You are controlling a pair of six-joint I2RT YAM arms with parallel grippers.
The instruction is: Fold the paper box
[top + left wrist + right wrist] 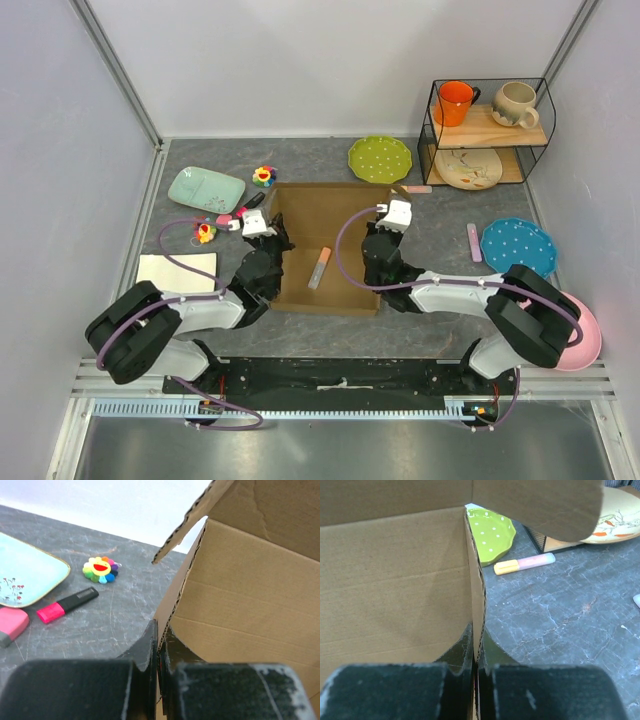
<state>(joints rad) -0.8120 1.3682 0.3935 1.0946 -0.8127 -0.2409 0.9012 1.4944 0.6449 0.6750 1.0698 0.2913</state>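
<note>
We see the paper box (330,225) standing open-topped in the middle of the grey surface (440,290), between the two arms. The left fingers (149,645) are closed on the box's left wall and pinch its corrugated edge. The right fingers (465,647) pinch the right wall in the same way, and the cardboard edge rises straight up from between them. In both wrist views we see a loose flap leaning out over the top of the held wall.

An orange-and-white marker (320,268) lies on the box floor, nearer the front wall. To the left of the box we find a pink highlighter (67,605), a rainbow flower toy (101,569) and a mint tray (25,575). A white board (177,271) lies nearer the left arm's base. Beyond the back wall sits a green dotted plate (490,532). A pink-and-yellow marker (524,563) lies near it, just beside the foot of the wire shelf (490,125).
</note>
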